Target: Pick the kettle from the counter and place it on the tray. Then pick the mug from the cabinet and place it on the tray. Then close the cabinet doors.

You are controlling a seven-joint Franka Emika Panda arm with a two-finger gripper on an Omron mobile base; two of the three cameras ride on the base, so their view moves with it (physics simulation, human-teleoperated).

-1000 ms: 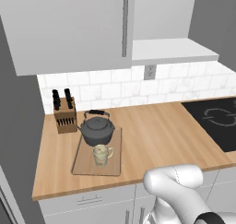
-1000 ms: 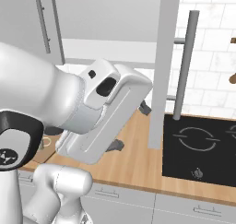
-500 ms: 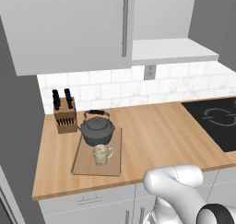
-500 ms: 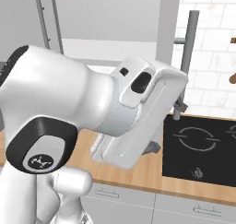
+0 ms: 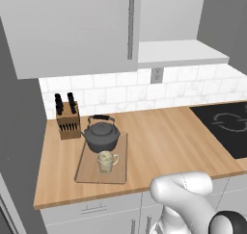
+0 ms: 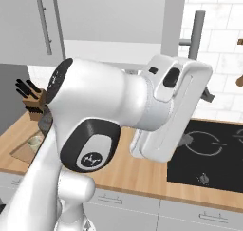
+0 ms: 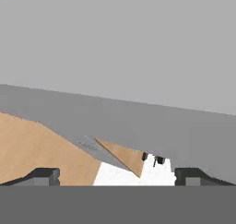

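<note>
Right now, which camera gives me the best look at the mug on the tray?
The left base view: the mug stands unobstructed on the tray, in front of the kettle. The right base view catches just its rim beside the arm.

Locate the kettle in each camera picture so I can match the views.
Left base view: the kettle sits left of centre, on the far end of the tray, with the mug in front of it.
Right base view: a dark sliver of it at the left edge, beside the arm's elbow.
Hand view: I cannot make it out.
Shared landmark: the knife block, just beside the kettle.
</note>
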